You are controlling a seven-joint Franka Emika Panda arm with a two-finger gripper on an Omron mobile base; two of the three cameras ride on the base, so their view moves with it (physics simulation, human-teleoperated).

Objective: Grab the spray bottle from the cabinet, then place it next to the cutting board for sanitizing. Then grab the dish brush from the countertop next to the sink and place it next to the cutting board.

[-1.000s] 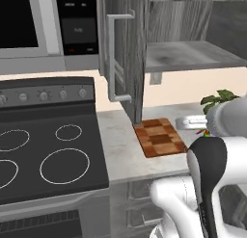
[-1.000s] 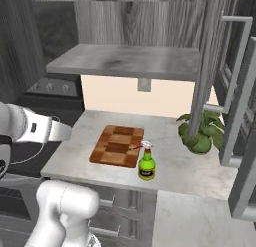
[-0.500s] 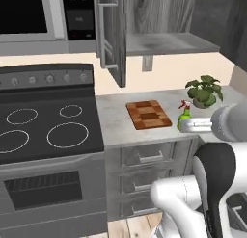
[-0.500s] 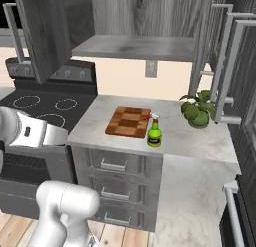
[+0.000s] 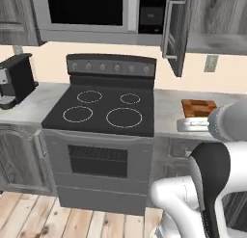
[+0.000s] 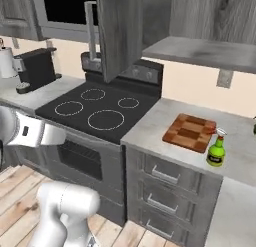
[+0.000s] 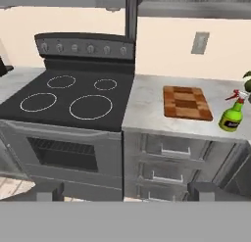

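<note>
Pincer tips (image 7: pixel 125 191) are sitting far apart at the bottom of the hand view, gripping nothing. Going left to right: stovetop (image 6: pixel 95 108), cutting board (image 6: pixel 189 132), then the spray bottle (image 6: pixel 216 150) standing just beside the board, so the first half looks done and the dish brush is remaining. Since a second ago the base is backing away and leftward, bringing the stove and a coffee maker (image 5: pixel 15 80) into sight.

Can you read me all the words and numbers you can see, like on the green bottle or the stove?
No text here can be read.
Spray bottle: yellow-and-black label, too small and blurred to read.
Stove knob panel: no readable markings.
Microwave control panel: pale marks, too blurred to read.
Cutting board: no writing on it.
</note>
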